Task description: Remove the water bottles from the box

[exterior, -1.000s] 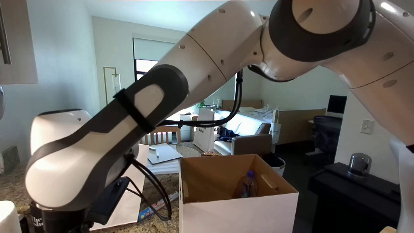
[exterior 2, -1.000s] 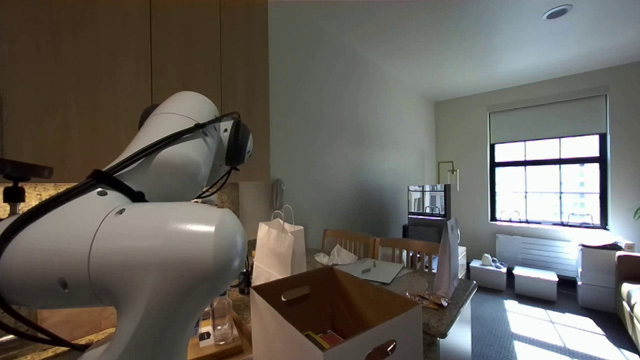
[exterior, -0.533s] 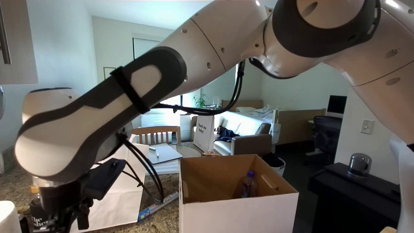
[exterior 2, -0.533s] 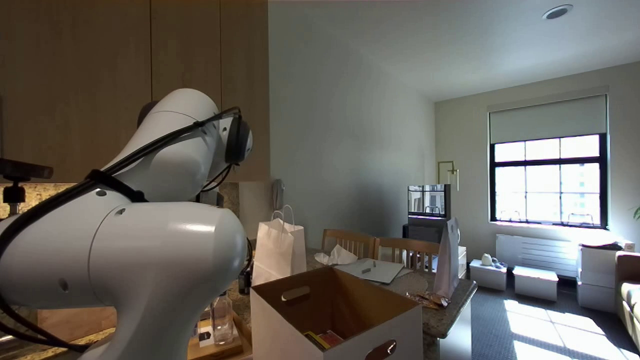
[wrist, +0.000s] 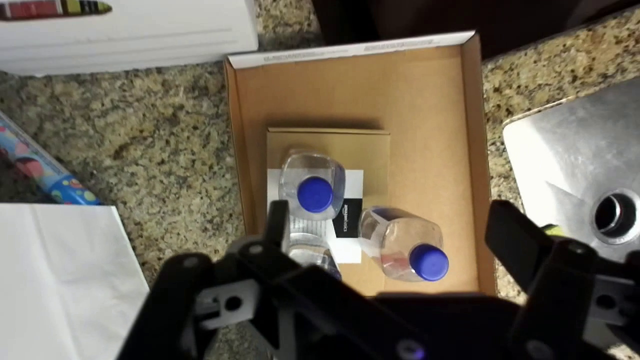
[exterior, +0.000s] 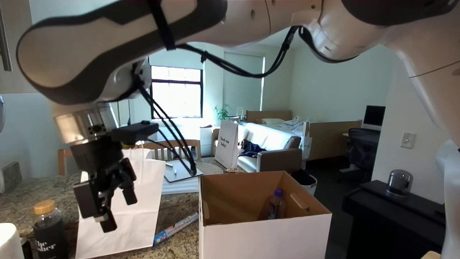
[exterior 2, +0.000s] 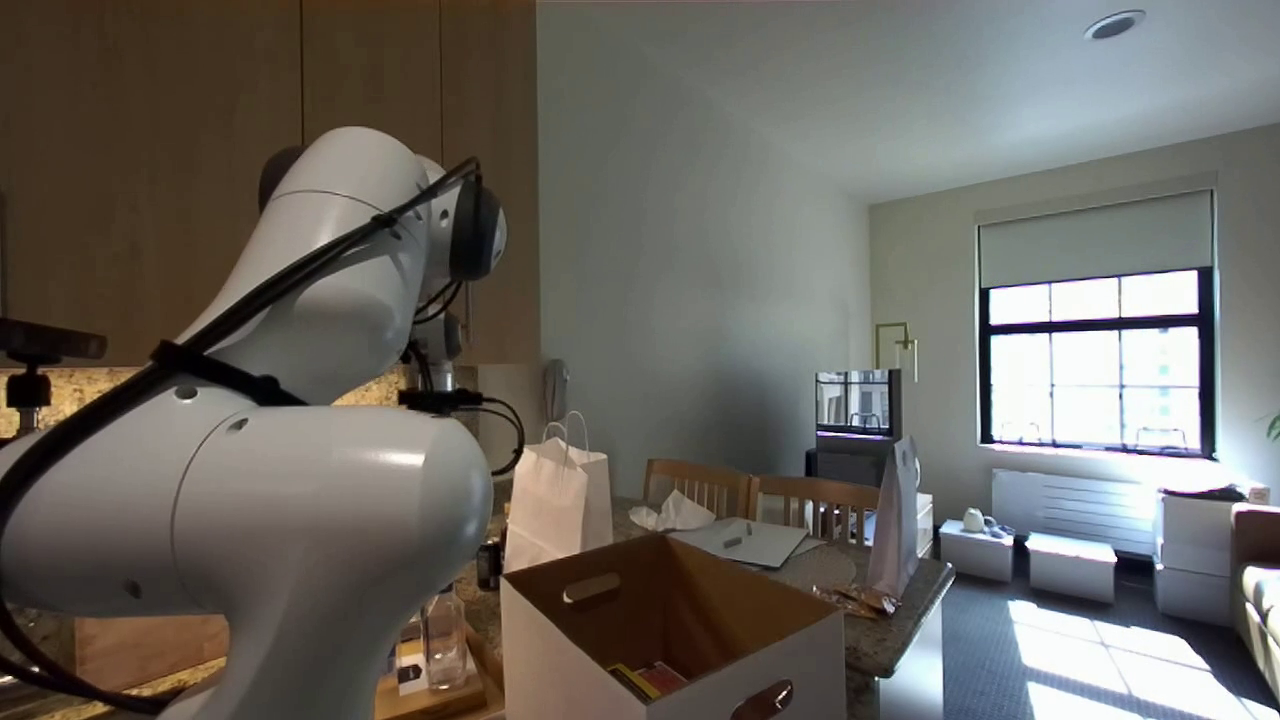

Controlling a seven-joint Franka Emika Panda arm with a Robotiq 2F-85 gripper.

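The box (exterior: 264, 239), a large carton with white outside and brown inside, holds a clear blue-capped water bottle (exterior: 276, 208); its lower part is hidden by the front wall. In the wrist view, three more water bottles stand in a shallow brown cardboard tray (wrist: 430, 100): an upright bottle (wrist: 312, 165), a bottle (wrist: 392, 237) that looks tilted, and a bottle (wrist: 312, 248) partly covered by a finger. My gripper (wrist: 392, 225) is above the tray, jaws wide apart, gripping nothing. In an exterior view, the gripper (exterior: 119, 212) hangs left of the box, before a white paper bag (exterior: 143, 216).
A small carton (wrist: 370, 155) lies in the tray under bottles. A steel sink (wrist: 590, 150) adjoins the tray. On the granite counter are a colourful tube (exterior: 176, 228) and a wooden-lidded bottle (exterior: 48, 230). A yellow and red item (exterior 2: 650, 680) sits inside the box.
The arm has risen, lifting the gripper from the bottom edge of an exterior view to well above the counter. The jaws carry nothing. The bottle in the box has not moved.
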